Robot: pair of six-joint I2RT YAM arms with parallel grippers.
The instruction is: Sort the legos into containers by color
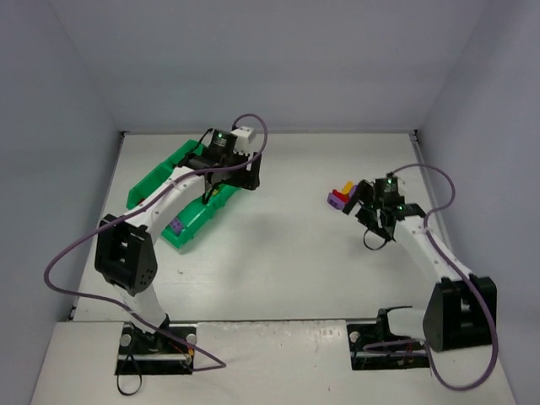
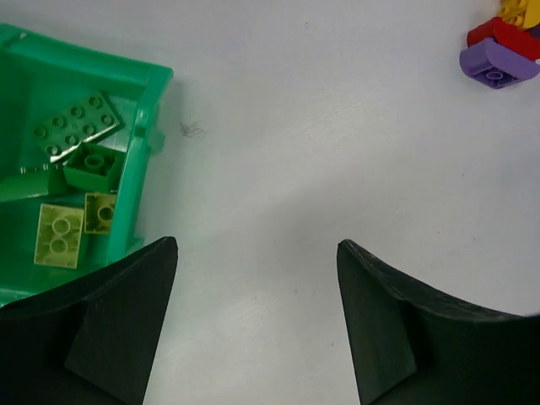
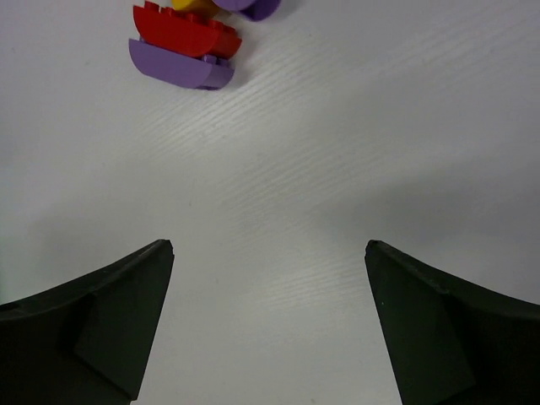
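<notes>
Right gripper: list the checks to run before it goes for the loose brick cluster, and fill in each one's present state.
1. Right gripper open and empty: ok.
2. Brick cluster visible in the right wrist view: ok, though partly cut off at the top edge.
3. Cluster centred between the fingers: not ok, it lies off to the left.
4. Bricks separable: cannot tell; the red brick lies tight against the purple brick.
5. Left gripper away from the cluster, by the tray: ok.
</notes>
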